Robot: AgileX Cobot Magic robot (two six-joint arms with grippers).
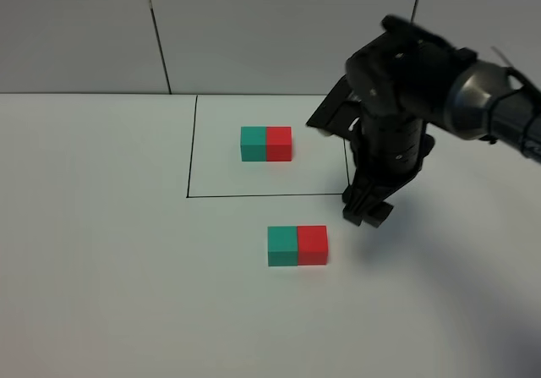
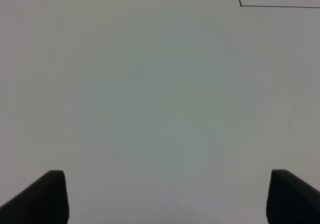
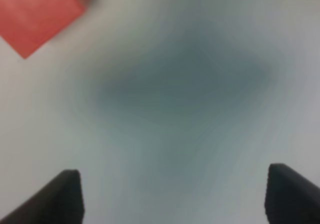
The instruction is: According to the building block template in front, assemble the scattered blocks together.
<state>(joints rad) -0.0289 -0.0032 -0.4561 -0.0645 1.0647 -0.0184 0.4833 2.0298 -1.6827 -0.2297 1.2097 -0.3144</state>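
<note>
The building block template (image 1: 266,144), a teal-green cube joined to a red cube, lies inside the thin black drawn rectangle (image 1: 189,167). Below that frame, the scattered blocks sit side by side and touching: the green cube (image 1: 282,246) on the left, the red cube (image 1: 312,244) on the right. My right gripper (image 1: 368,216) hangs just right of and slightly behind the red cube, open and empty; its wrist view shows the red cube (image 3: 37,16) blurred at one corner. My left gripper (image 2: 165,196) is open over bare table, with nothing between its fingers; it is outside the exterior high view.
A white table (image 1: 110,268) spreads around the blocks. A pale wall with dark seams (image 1: 156,31) rises behind it. A corner of the drawn rectangle (image 2: 241,5) shows in the left wrist view.
</note>
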